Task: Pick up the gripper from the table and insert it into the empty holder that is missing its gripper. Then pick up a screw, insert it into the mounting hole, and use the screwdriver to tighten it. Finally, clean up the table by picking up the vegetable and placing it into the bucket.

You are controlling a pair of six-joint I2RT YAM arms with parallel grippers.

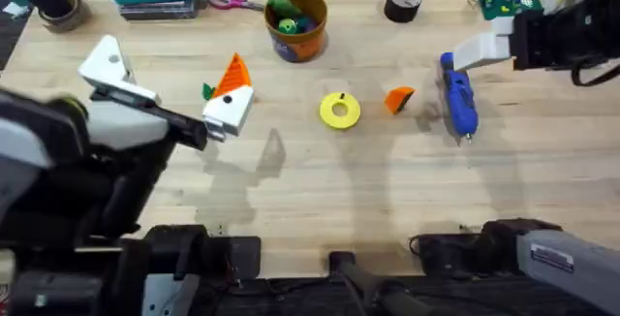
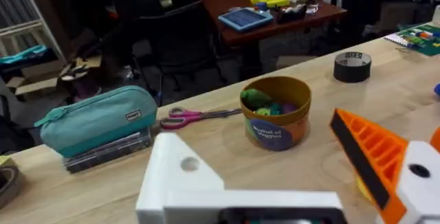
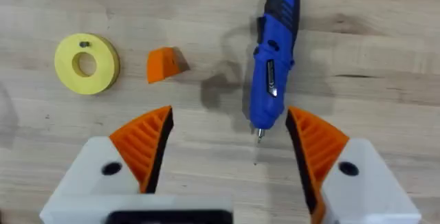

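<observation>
A: Where is the small loose orange ribbed plastic wedge [image 1: 398,99]?

B: It lies on the wooden table [image 1: 387,190], between the flat yellow disc [image 1: 340,110] and the blue pen-shaped electric screwdriver [image 1: 458,102]. Nothing touches it.

A: How will it handle?

B: I judge it light and stiff. The ribs give friction, but the sloped faces can slip out of a pinch. I would take it across the two flat sides, low near the table.

A: And the tools?

B: The right gripper [image 3: 230,138] is released, its orange pads wide apart, holding nothing; in its wrist view the screwdriver tip lies between them. The left gripper [image 1: 170,88] is also spread and empty. One white finger block [image 1: 113,70] has no orange tip; the other [image 1: 231,98] has one.

A: The screw?

B: A tiny dark speck [image 3: 84,44] sits on the disc; I think this is it.
</observation>
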